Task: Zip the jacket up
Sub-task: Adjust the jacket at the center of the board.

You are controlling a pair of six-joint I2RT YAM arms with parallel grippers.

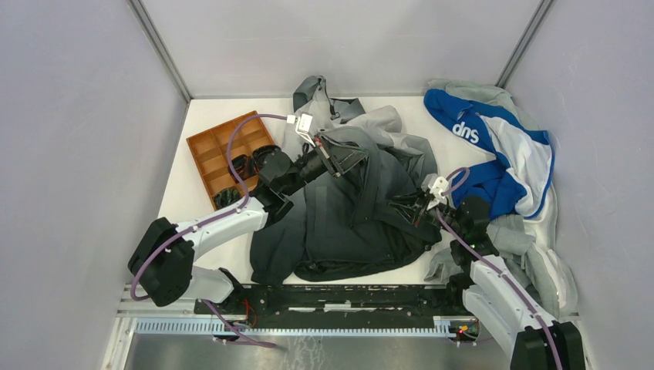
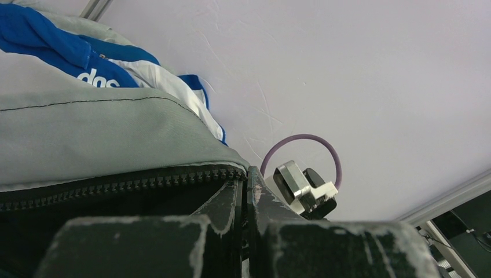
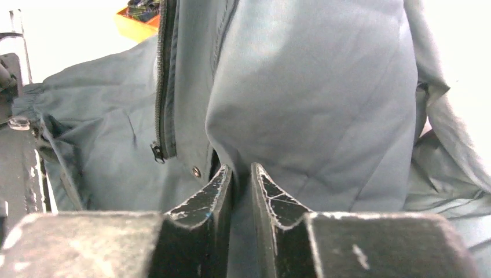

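The jacket (image 1: 347, 220), grey fading to dark charcoal, lies crumpled across the middle of the table. My left gripper (image 1: 333, 158) holds its upper front edge raised off the table. In the left wrist view that gripper (image 2: 246, 174) is shut on the jacket's edge right at the end of the dark zipper teeth (image 2: 116, 186). My right gripper (image 1: 412, 206) is at the jacket's right side. In the right wrist view it (image 3: 242, 171) is closing on a fold of jacket fabric. The zipper (image 3: 161, 87) runs down to its slider (image 3: 157, 152) just left of the fingers.
An orange compartment tray (image 1: 212, 150) holding dark items sits at the back left. A blue-and-white garment (image 1: 493, 146) with white lettering lies at the back right. A light grey sweatshirt (image 1: 540, 262) lies along the right wall. The enclosure walls stand close on both sides.
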